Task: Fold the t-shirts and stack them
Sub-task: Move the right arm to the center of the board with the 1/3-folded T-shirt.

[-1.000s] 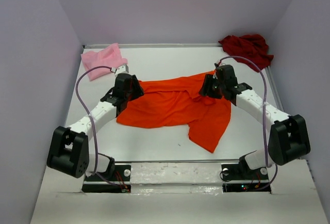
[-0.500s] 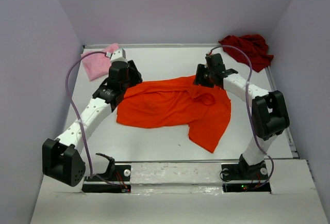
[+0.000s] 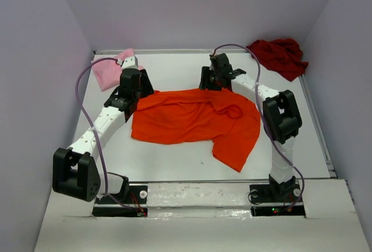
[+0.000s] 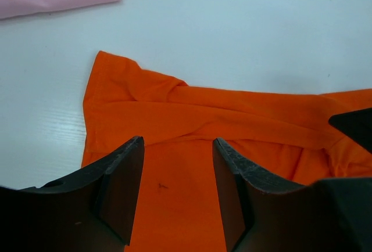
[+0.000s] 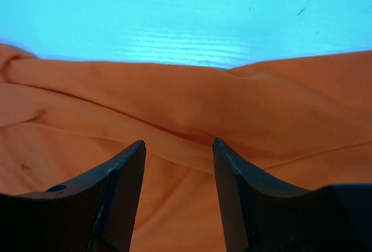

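Scanning from the left, we see the pink t-shirt [image 3: 109, 69] in the far-left corner. Our left gripper [image 4: 177, 168], fingers spread, hangs over the orange t-shirt [image 3: 192, 118] at mid-table. Our right gripper [image 5: 177, 165], also spread, hangs over its far edge. The dark red t-shirt [image 3: 280, 55] lies crumpled far right.

The right gripper [image 3: 208, 83] has slid left along the orange t-shirt's [image 3: 192, 118] far edge, and the left gripper [image 3: 139, 88] has edged back toward the pink t-shirt [image 3: 107, 71].
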